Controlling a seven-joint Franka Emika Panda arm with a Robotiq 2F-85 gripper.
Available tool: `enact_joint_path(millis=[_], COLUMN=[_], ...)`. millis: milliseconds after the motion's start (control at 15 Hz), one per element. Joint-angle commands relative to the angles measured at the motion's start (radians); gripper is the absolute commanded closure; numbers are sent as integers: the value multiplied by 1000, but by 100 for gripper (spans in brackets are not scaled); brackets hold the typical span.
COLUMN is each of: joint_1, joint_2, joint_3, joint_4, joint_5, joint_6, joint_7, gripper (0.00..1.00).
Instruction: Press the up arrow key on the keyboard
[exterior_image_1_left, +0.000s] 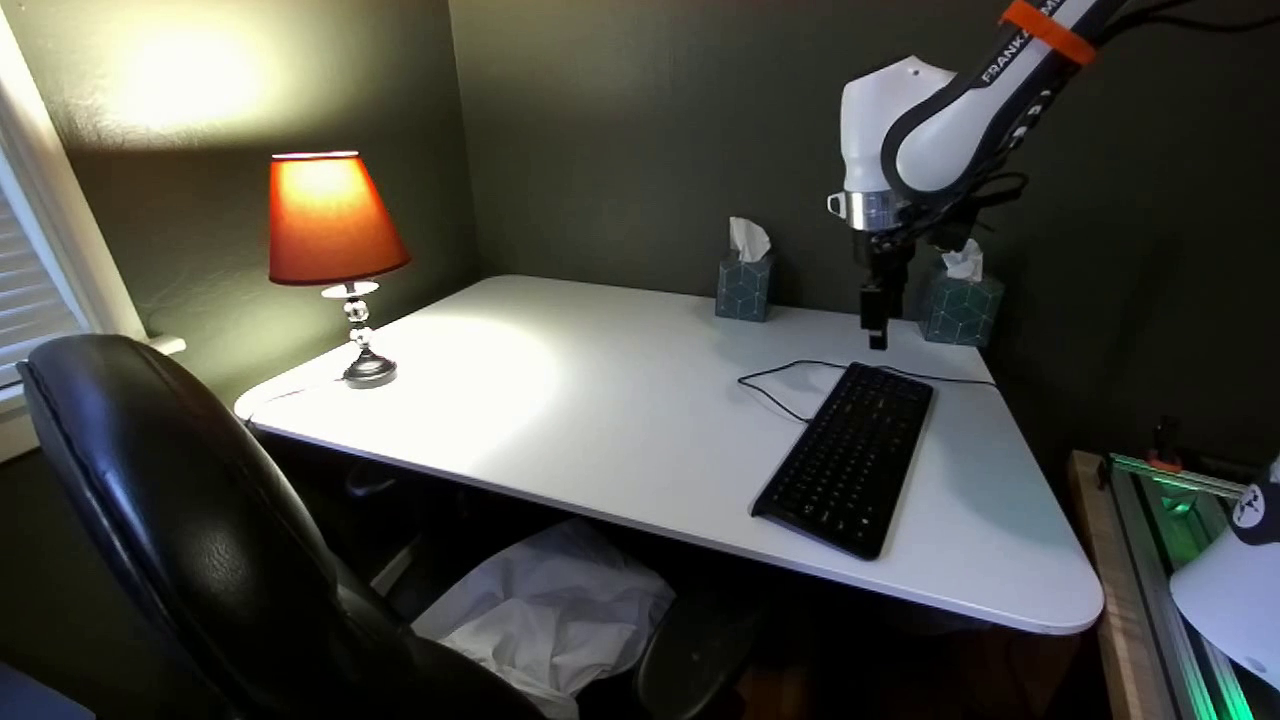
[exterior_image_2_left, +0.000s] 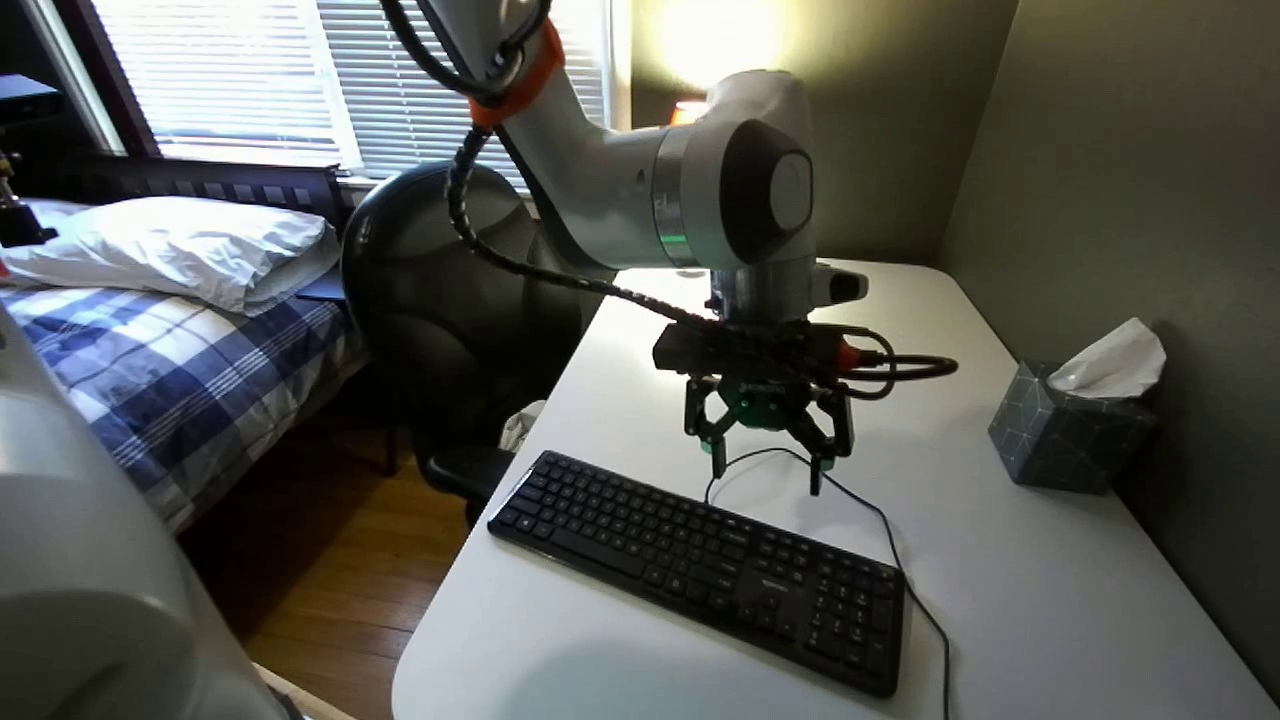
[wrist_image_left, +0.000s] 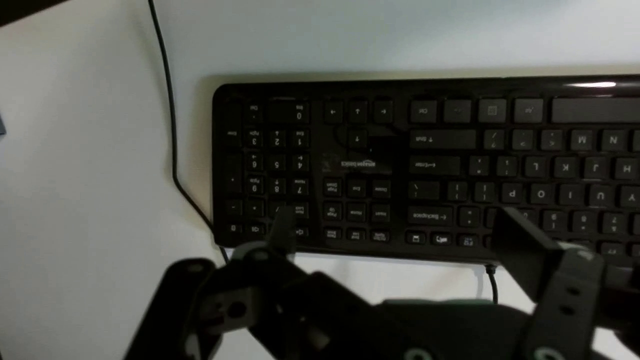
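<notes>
The flat black keyboard lies on the white desk in both exterior views (exterior_image_1_left: 850, 460) (exterior_image_2_left: 700, 560). In the wrist view the keyboard (wrist_image_left: 367, 172) appears upside down, with its number pad at the left. The up arrow key (wrist_image_left: 357, 138) stands alone beside the row of the other arrow keys. My gripper (exterior_image_2_left: 767, 480) is open and empty, pointing down above the desk on the keyboard's cable side. In the wrist view, the gripper's fingertips (wrist_image_left: 397, 220) are wide apart and overlap the keyboard's function-key edge. The gripper also shows in an exterior view (exterior_image_1_left: 877, 335), apart from the keyboard.
A thin black cable (exterior_image_2_left: 880, 510) runs from the keyboard across the desk (exterior_image_1_left: 620, 400). Two tissue boxes (exterior_image_1_left: 743, 290) (exterior_image_1_left: 962, 308) stand by the wall. A red lamp (exterior_image_1_left: 335, 220) stands at the desk's far corner. A black chair (exterior_image_1_left: 170, 520) is beside the desk.
</notes>
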Motion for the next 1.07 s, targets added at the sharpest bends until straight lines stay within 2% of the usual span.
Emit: enact_joint_path(millis=[0,133,267,333,533,867,1000], joint_1=[-13,-19,-27,-31,-43,-61,-66], joint_2=[71,102,134,149,184,233,249], joint_3=[-17,-27,-36,-42,-54,-63,-62], joint_4=[22,38,50,56,68,86,94], joint_5=[6,6,5,4,10,20,26], joint_6=[6,-10,-9,-9,-8,-5,-7], joint_7=[-40,-42,-49,-54,-84,-125,-141], gripper=[0,1,26,30,56,94,100])
